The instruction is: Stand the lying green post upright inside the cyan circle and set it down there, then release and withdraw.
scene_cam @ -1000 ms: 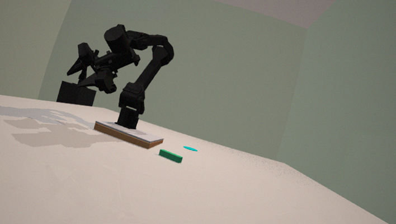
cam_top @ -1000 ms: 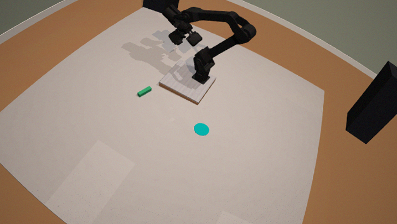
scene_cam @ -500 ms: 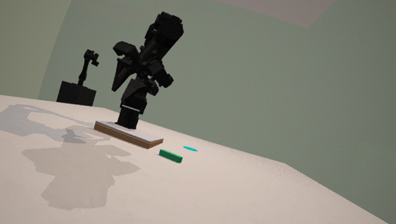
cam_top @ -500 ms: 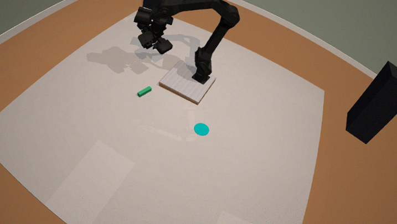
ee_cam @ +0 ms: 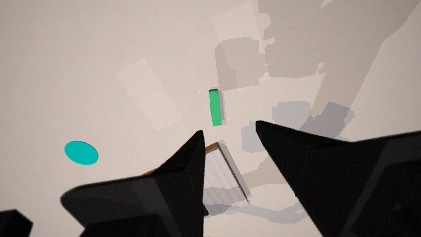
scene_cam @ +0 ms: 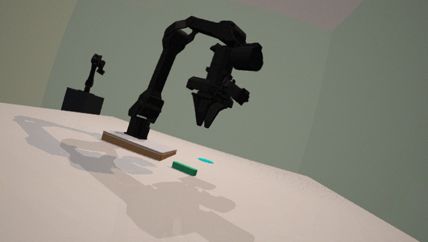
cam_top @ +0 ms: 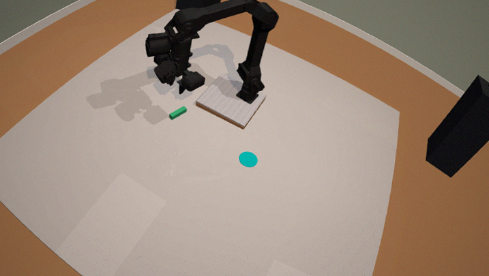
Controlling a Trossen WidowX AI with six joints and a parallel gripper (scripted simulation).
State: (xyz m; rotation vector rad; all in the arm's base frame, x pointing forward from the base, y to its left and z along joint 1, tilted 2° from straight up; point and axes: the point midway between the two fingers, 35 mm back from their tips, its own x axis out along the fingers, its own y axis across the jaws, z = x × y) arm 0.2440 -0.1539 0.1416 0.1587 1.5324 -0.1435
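Green post (cam_top: 178, 112) lying flat, end effector (scene_cam: 204, 123) apparently above

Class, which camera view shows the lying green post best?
The wrist view: the green post lies large, its whole length unobstructed ahead of the open gripper. The top view shows it small; the exterior view shows it low, side-on.

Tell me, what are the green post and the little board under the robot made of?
The green post looks like matte plastic or painted wood: flat, even green, sharp edges, no shine. The look doesn't settle which. The base board seems wooden underneath, since its side edge is brown, with a pale grey-white matte top layer, faintly striped. The gripper hangs open above, holding nothing.
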